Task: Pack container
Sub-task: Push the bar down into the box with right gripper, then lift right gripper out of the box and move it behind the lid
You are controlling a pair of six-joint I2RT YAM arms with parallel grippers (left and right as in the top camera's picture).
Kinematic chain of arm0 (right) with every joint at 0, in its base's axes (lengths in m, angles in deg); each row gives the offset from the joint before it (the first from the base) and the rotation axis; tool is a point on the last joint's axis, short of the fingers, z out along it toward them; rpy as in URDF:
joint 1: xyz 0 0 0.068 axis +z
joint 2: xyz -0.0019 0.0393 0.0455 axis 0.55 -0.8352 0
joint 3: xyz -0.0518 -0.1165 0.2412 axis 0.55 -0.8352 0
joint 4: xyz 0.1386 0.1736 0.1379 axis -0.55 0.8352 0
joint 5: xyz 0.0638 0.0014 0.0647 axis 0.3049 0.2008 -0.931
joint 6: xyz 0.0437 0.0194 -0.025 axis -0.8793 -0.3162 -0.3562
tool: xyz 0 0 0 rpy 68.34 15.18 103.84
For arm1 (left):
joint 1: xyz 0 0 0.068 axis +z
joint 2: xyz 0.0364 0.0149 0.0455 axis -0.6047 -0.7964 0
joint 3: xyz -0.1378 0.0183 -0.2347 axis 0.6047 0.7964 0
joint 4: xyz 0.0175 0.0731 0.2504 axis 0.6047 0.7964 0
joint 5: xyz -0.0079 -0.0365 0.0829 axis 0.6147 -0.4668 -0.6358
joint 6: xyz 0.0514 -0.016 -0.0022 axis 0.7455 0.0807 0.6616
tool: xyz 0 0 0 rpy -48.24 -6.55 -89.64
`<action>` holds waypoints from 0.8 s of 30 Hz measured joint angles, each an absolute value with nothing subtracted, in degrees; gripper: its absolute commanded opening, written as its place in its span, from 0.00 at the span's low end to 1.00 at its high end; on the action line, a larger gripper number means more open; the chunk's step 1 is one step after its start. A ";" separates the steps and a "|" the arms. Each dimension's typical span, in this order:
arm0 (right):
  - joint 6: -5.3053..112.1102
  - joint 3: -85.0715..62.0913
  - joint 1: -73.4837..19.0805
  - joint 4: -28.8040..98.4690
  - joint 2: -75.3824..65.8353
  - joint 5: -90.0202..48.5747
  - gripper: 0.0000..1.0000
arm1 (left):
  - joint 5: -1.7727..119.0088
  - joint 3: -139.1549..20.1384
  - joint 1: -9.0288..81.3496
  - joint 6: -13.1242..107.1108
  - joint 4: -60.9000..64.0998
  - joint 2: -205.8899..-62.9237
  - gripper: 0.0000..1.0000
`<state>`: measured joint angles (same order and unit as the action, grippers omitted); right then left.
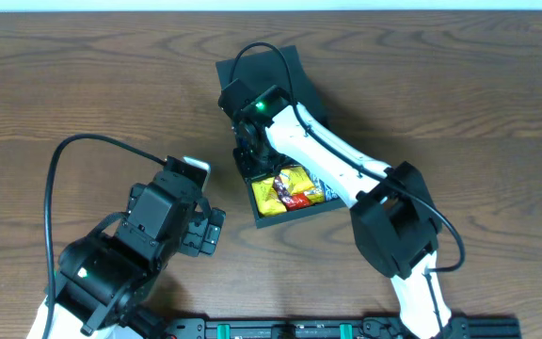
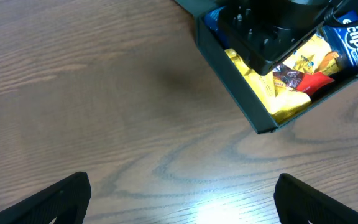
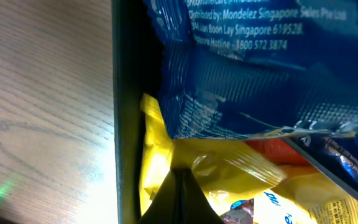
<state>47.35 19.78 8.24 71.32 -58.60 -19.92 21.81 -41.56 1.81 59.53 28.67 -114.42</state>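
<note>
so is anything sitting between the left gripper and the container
Nothing visible: only bare table lies between the open left gripper and the near wall of the container. The right gripper, shut, is down inside it among the snack packets.

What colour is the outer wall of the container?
Dark teal-green, nearly black; the container shows best in the left wrist view.

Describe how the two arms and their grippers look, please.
The right arm has white links and boxy black joints; the left arm shows mostly black housings. Each carries a looping black cable and a green light. The left gripper and right gripper have black fingers.
</note>
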 measured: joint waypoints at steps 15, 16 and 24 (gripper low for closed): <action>48.73 21.11 1.22 71.10 -44.78 -12.43 0.02 | 21.81 -41.56 1.81 59.53 28.65 -114.42 0.95; 48.79 21.20 -1.01 70.91 -44.54 -12.47 0.02 | 21.81 -41.56 1.81 59.53 28.65 -114.42 0.95; 66.10 21.74 -21.40 70.23 -42.92 -32.69 0.01 | 21.81 -41.56 1.81 59.53 28.65 -114.42 0.95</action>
<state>66.10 21.74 -21.40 70.23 -42.92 -32.69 21.81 -41.56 1.81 59.53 28.65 -114.42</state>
